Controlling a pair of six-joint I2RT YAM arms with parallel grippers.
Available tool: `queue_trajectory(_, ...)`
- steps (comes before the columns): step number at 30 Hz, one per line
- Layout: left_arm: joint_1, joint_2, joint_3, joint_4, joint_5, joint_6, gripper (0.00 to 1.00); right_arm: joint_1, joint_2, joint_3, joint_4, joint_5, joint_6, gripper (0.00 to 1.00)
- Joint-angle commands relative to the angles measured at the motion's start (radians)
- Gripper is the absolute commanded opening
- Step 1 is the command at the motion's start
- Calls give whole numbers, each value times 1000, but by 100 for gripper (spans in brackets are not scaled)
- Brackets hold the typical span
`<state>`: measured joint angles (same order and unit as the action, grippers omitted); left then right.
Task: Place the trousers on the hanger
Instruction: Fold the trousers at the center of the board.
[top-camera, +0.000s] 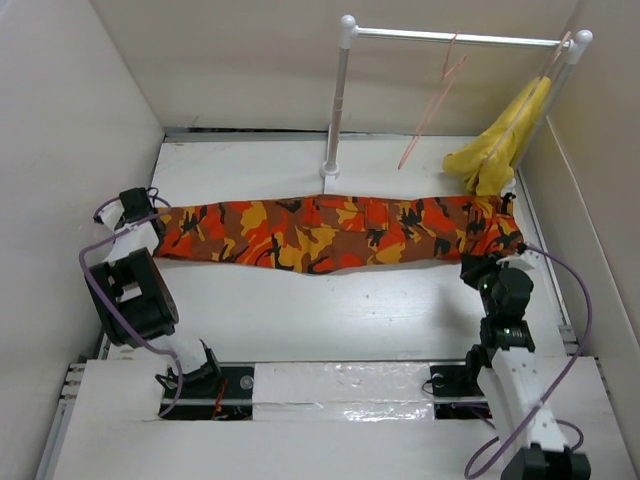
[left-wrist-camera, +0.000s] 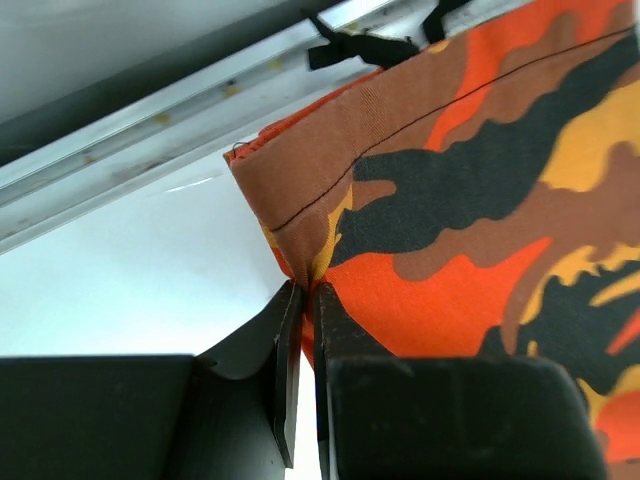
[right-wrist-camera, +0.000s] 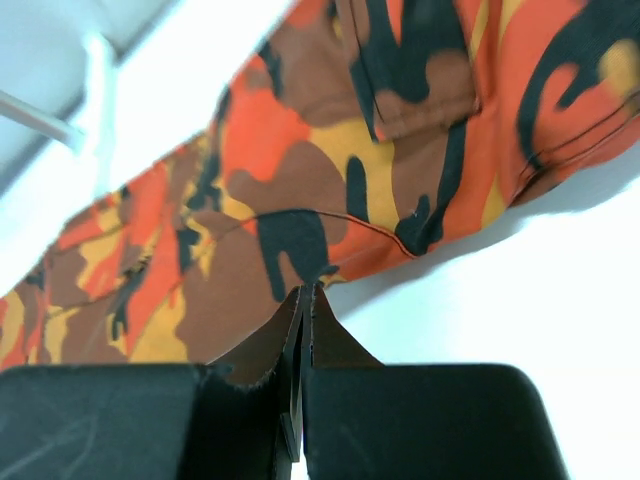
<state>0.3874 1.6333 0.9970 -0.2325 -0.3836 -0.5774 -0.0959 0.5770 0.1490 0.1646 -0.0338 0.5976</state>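
Here, at the 9 o'clock side of the top view, the left gripper (top-camera: 158, 216) sits at the trousers' (top-camera: 330, 232) leg end. Its wrist camera shows the jaws clamped on the stitched hem corner of the trousers (left-wrist-camera: 470, 200), with the cloth puckered into the narrow slit between the left gripper's (left-wrist-camera: 301, 292) black fingers.

From there the trousers lie flat on the white table (top-camera: 400, 300) as one long band running from 9 o'clock to 3 o'clock. Their camouflage print is orange, red, yellow and black, and the far edge passes just in front of the foot of the white rail stand (top-camera: 337, 100) at 12 o'clock.

On the stand's horizontal bar, toward 1 o'clock, hangs the hanger (top-camera: 427, 112) - thin salmon-pink wire, tilted, well apart from the trousers below.

At 3 o'clock the right gripper (top-camera: 482, 264) rests at the near edge of the trousers' wide end. In its own view the jaws are pressed fully together, and the right gripper's (right-wrist-camera: 305, 290) tips meet the cloth's (right-wrist-camera: 330, 170) edge at a black patch - I cannot tell whether any fabric is caught between them.

Beyond it, at 2 o'clock, a plain yellow cloth (top-camera: 505, 135) droops from the rail's right end down to the table, touching the trousers' far corner.
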Motion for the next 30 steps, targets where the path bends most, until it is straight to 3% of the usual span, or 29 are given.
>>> queue_trajectory(1, 45, -113, -53, -13, -3, -6, 0, -15, -199, -20, -195, -9, -59, 3)
queue_trajectory(2, 45, -133, -60, -11, 2, -3, 0, -15, -232, -20, -198, -9, -73, 23)
queue_trajectory(4, 35, -147, -75, -10, 15, 1, 0, -15, -212, 0, -192, 5, -84, 48)
queue_trajectory(5, 34, -154, -77, -13, 23, -1, 0, -15, -171, 30, -179, 3, -91, 67)
queue_trajectory(8, 34, -174, -93, -7, 34, 4, 0, -24, 105, 96, -62, -41, -137, 85)
queue_trajectory(10, 34, -184, -106, 8, 52, 2, 0, -47, 328, 144, -10, -101, -174, 89)
queue_trajectory(16, 22, -158, -106, 24, 69, -6, 0, -165, 632, 236, 170, -216, -127, 90)
queue_trajectory(19, 22, -145, -98, 28, 72, -9, 0, -165, 745, 299, 177, -227, -99, 85)
queue_trajectory(21, 22, -138, -97, 35, 75, -10, 0, -165, 811, 311, 216, -236, -66, 70)
queue_trajectory(22, 22, -135, -95, 36, 75, -12, 0, -165, 828, 313, 229, -230, -58, 60)
queue_trajectory(23, 22, -132, -93, 36, 75, -10, 0, -165, 842, 310, 243, -230, -52, 41)
queue_trajectory(25, 22, -125, -90, 36, 69, -12, 0, -180, 865, 305, 266, -241, -50, 17)
queue_trajectory(26, 22, -119, -87, 36, 65, -12, 0, -180, 854, 284, 266, -238, -50, 1)
queue_trajectory(30, 22, -108, -67, 9, 28, -13, 0, -255, 710, 184, 225, -218, -79, 0)
